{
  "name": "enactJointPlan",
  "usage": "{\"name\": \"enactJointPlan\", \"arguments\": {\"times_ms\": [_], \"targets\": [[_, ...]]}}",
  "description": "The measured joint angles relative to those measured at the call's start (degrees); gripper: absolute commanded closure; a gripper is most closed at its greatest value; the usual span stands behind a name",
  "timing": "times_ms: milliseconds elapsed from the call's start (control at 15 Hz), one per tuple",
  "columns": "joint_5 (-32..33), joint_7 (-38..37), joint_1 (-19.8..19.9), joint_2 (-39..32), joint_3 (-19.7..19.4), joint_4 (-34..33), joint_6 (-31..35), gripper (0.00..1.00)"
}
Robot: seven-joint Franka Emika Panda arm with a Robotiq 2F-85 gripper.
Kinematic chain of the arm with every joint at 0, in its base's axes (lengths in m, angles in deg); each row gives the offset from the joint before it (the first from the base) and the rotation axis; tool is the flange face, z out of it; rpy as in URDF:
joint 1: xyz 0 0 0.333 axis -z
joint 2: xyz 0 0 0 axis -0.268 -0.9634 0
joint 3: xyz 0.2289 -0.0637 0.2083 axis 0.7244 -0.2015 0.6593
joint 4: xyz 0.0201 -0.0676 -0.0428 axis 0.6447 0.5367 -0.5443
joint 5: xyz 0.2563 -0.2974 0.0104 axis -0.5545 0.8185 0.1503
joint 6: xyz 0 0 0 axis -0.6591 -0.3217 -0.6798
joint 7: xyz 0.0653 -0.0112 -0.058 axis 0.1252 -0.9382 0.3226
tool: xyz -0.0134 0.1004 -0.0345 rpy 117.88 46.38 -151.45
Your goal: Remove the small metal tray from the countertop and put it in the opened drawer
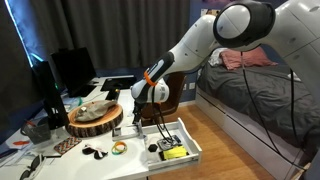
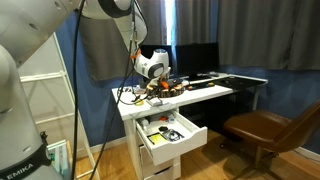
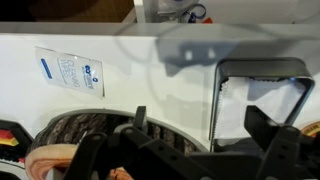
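In the wrist view the small metal tray point(image 3: 262, 72) lies on the white countertop point(image 3: 150, 75) at the right, with a pale sheet inside it. My gripper point(image 3: 205, 122) is open just above it. One finger is left of the tray's left rim and the other is over the tray's inside. In both exterior views the gripper point(image 1: 140, 97) point(image 2: 156, 82) hangs low over the desk, and I can make out the tray under it in the first. The white drawer point(image 1: 190, 143) point(image 2: 185, 140) stands pulled open below the desk end.
A thick round wooden slab point(image 1: 95, 118) point(image 3: 75, 135) sits close beside the gripper. A yellow-and-black item point(image 1: 172, 152) lies in the drawer. A white packet with blue print point(image 3: 70, 72) lies on the countertop. Monitors point(image 1: 72, 68) stand behind, a brown chair point(image 2: 262, 128) nearby.
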Motion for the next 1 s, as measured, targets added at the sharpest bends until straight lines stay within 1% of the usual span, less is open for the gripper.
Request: {"name": "enactJointPlan", "arguments": {"times_ms": [67,133,200,267,333,467,533,600,867,1000], "targets": [[1.98,-2.38,-0.09,-1.09,-0.07,-0.62,0.73,0.00],[3.86,-4.72,-0.22,-2.14,-0.15,-1.37,1.08,0.05],[5.57,-6.84,-0.35,-3.08,-0.21,-2.18,1.19,0.16],[7.27,-8.88,-0.45,-3.98,-0.23,-3.10,1.25,0.22],[8.79,-10.80,-0.51,-4.78,-0.23,-4.04,1.25,0.23],[11.42,-13.96,-0.54,-6.03,-0.24,-5.86,1.25,0.38],[12.53,-15.30,-0.54,-6.52,-0.24,-6.65,1.25,0.48],[13.42,-16.41,-0.54,-6.90,-0.23,-7.37,1.25,0.60],[15.94,-19.03,-0.35,-8.47,0.22,-9.57,0.94,0.88],[16.68,-19.25,-0.20,-9.22,0.84,-10.35,0.74,1.00]]}}
